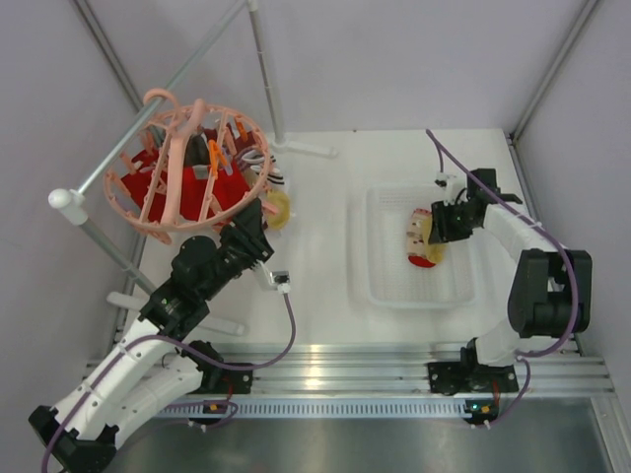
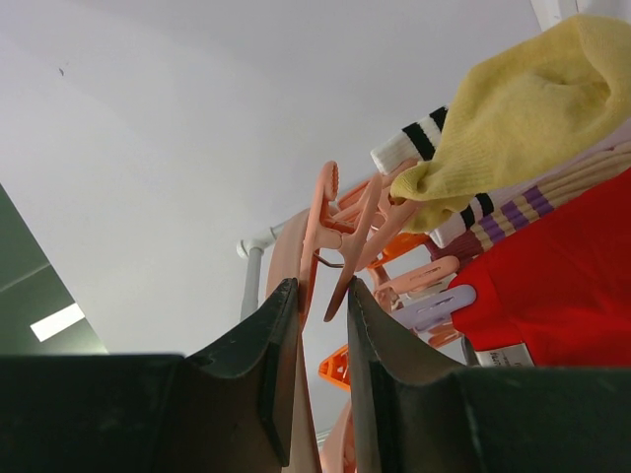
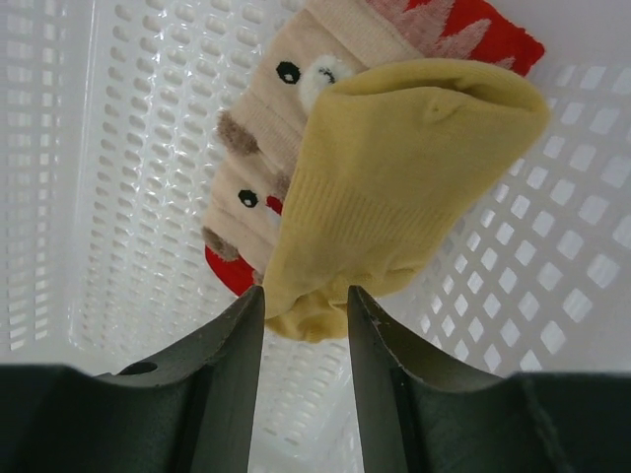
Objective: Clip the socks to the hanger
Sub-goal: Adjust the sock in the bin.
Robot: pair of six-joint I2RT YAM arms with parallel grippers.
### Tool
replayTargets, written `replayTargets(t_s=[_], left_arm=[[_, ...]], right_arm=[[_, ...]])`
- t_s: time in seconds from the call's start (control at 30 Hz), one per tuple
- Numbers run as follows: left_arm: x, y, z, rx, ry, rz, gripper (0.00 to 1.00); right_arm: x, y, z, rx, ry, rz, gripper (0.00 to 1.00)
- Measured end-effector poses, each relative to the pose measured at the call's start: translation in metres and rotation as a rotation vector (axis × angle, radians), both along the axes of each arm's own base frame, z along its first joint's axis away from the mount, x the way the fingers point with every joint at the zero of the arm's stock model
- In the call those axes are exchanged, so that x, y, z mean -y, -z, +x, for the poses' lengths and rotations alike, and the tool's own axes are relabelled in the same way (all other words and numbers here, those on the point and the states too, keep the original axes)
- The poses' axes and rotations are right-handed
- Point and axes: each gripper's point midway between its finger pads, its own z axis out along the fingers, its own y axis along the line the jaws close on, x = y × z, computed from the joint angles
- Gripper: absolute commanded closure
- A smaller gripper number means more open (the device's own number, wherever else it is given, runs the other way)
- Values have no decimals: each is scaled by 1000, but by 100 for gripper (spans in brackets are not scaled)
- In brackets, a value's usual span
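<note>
The peach-pink hanger (image 1: 168,225) hangs from the rail at the back left, with red socks (image 1: 222,192) and a mustard sock (image 1: 279,209) clipped on it. My left gripper (image 1: 258,217) reaches up to its rim. In the left wrist view the left gripper (image 2: 323,286) is shut on a peach clip (image 2: 340,222), beside a yellow sock (image 2: 523,99), a striped sock (image 2: 414,138) and a red sock (image 2: 572,266). My right gripper (image 1: 434,225) is down in the white basket (image 1: 380,286). The right gripper (image 3: 306,294) stands open astride the end of a yellow sock (image 3: 404,168), which lies on a red-and-beige patterned sock (image 3: 256,168).
A grey metal rail (image 1: 148,118) crosses the back left, with an upright pole (image 1: 264,69) and a foot (image 1: 306,148) on the table. Frame posts and white walls close in the sides and back. An aluminium base bar (image 1: 345,360) runs along the near edge.
</note>
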Motion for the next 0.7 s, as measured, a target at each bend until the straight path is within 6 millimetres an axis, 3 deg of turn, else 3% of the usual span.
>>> replayTargets(t_s=[0.23,0.37,0.47,0.6,0.7], left_arm=[[0,2,0,-4,0,3,100],[0,3,0,-4,0,3,100],[0,2,0,-1,0,1,100],[-1,1,-1,0,0,0,100],[-1,1,-1,0,0,0,100]], right_arm=[[-21,9,-4,-36,-34,-2,60],[-22,22,-7,-73,-34,-37,62],[-20,25,-6,-76,-26,-65,71],[-15,26,-4,-71,-13,-96,96],[-12,26,-4,-70,-7,-112,100]])
